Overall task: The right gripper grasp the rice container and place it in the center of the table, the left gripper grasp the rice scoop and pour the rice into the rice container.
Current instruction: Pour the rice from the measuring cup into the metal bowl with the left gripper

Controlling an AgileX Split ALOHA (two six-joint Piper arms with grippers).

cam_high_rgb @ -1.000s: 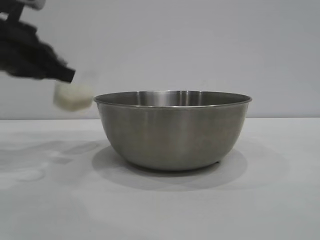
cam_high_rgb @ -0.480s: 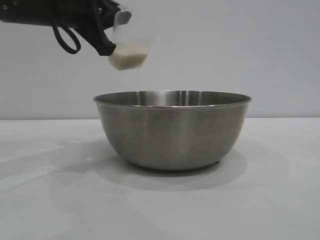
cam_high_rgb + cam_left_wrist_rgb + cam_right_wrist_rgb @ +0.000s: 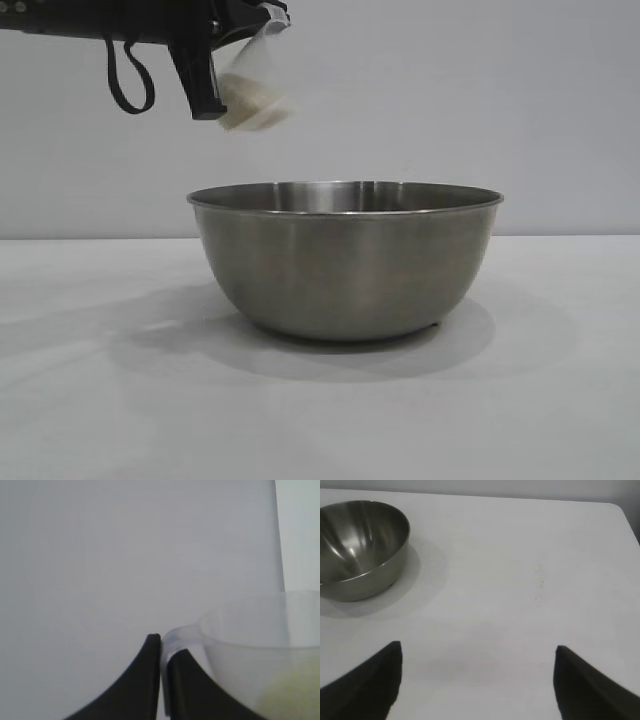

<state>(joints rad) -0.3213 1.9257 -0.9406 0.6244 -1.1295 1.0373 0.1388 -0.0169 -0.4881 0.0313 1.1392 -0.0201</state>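
Brushed-steel round rice container (image 3: 345,262) sits on the plain white table (image 3: 560,400). Above its left rim, the left gripper (image 3: 161,680) pinches the tilted clear plastic rice scoop (image 3: 252,85), cream rice (image 3: 250,105) inside. Right gripper (image 3: 477,680) hangs spread wide, well apart.

Brushed grey steel rice container (image 3: 345,262) on white table (image 3: 560,400); translucent clear rice scoop (image 3: 255,80); pale cream rice (image 3: 250,105); black left gripper (image 3: 205,85).

No text, labels, numbers or signs can be read anywhere.
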